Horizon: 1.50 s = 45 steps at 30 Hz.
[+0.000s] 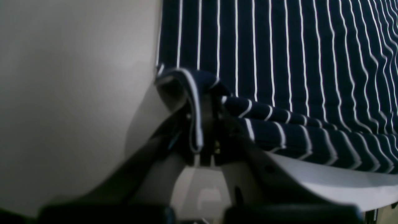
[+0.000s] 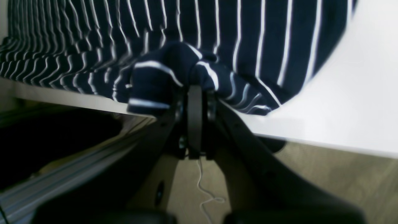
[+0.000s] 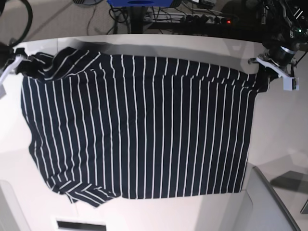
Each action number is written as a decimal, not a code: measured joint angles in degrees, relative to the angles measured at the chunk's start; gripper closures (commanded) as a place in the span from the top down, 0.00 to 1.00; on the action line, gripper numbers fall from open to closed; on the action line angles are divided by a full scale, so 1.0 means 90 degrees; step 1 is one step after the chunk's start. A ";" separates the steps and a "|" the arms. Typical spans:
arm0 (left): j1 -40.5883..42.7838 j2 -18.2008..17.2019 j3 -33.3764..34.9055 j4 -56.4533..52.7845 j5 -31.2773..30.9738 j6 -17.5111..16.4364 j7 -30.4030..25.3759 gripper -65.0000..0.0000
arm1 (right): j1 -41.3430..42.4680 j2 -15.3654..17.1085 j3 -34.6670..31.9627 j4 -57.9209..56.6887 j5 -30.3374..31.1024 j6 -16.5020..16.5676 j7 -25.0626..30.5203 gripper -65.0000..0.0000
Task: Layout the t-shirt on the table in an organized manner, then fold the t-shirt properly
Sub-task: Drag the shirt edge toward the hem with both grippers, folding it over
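Currently the striped t-shirt (image 3: 134, 125) is lying spread on the white worktop (image 3: 269, 125), far edge lifted. Left tool (image 1: 206, 124) and right tool (image 2: 194, 102) are each pinching a far corner. Cloth looks light, limp, sagging; corners or hems suit gripping.

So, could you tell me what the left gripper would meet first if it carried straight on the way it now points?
The left gripper, shut on the t-shirt, points across the cloth spread ahead on the table. It would likely just run onto more shirt, though depth is unclear.
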<state>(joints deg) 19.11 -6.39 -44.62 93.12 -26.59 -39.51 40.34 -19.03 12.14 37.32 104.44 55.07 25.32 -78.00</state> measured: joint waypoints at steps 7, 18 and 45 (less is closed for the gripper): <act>-0.0612 -0.0182 0.0699 -0.0610 -0.0024 0.0338 0.0172 0.00 | 0.1044 0.0435 -0.0797 -0.1324 -0.0376 -0.0005 0.0097 0.01; -0.1326 -0.0231 0.0838 -0.1066 0.0806 0.0508 0.0255 0.00 | 0.2290 0.0362 -0.1974 -0.1501 -0.2217 -0.0029 0.0500 0.01; -0.2424 -0.0245 0.0838 -0.1996 0.1175 0.0481 0.0214 0.00 | 0.3837 0.0770 -0.3565 -0.3954 -0.2951 0.0000 0.2705 0.01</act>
<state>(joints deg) -2.70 -8.60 -37.08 75.16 -16.01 -35.18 42.26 15.51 19.07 5.23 68.86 28.51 25.32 -53.65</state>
